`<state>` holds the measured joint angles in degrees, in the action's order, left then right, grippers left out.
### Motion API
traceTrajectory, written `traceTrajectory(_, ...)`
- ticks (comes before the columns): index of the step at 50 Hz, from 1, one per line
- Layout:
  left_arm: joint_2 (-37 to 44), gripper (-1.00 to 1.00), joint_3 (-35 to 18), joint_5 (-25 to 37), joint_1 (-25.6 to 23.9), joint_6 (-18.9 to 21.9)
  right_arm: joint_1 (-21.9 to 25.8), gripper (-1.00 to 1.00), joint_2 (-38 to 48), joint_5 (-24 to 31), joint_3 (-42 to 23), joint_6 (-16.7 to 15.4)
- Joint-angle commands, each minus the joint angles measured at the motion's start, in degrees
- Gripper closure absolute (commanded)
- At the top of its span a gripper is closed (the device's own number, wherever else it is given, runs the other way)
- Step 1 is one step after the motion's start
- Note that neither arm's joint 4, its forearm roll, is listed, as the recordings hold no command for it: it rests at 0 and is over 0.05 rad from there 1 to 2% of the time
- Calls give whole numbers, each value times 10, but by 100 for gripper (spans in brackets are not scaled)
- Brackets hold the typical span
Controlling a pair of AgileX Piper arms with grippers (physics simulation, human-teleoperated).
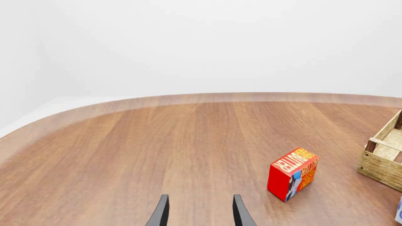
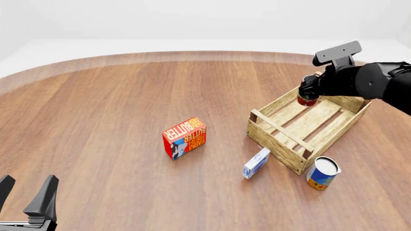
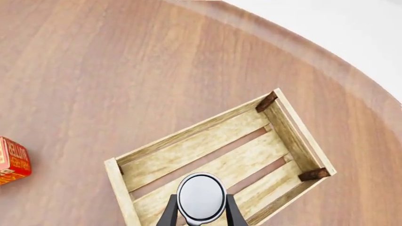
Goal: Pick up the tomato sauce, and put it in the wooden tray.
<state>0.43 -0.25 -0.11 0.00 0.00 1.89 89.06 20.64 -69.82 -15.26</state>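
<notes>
The right pincer (image 2: 308,94) is clamped on the tomato sauce (image 2: 307,99) above the wooden tray (image 2: 282,137) at three o'clock; the left pincer (image 2: 26,192) stands apart, at seven o'clock.

Right arm (image 2: 376,82): matte black throughout, built of smooth rounded segments with a bulbous housing near the wrist. A flat, dark grey rectangular block (image 2: 337,52) sits on a short stalk on top of it, set at a slant. Right gripper (image 3: 200,213): two slim black fingers (image 3: 169,214), straight-edged and tapering.

Left gripper (image 2: 24,196): two dark grey to black wedge-shaped fingers (image 2: 44,195), flat-sided, narrowing to blunt tips, on a dark base. No cables, screws or markings are visible.
</notes>
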Motion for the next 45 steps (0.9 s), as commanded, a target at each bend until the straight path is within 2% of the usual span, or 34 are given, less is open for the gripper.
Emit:
traceTrajectory(1, 0, -100, 0, 0, 0, 0, -11, 100, 63, -80, 44, 37)
traceTrajectory(13, 0, -100, 0, 0, 0, 0, -15, 100, 83, -110, 74, 51)
traceTrajectory(29, 0, -100, 0, 0, 0, 0, -23, 100, 101, -136, 96, 23)
traceTrajectory(45, 0, -100, 0, 0, 0, 0, -18, 100, 128, -165, 120, 21)
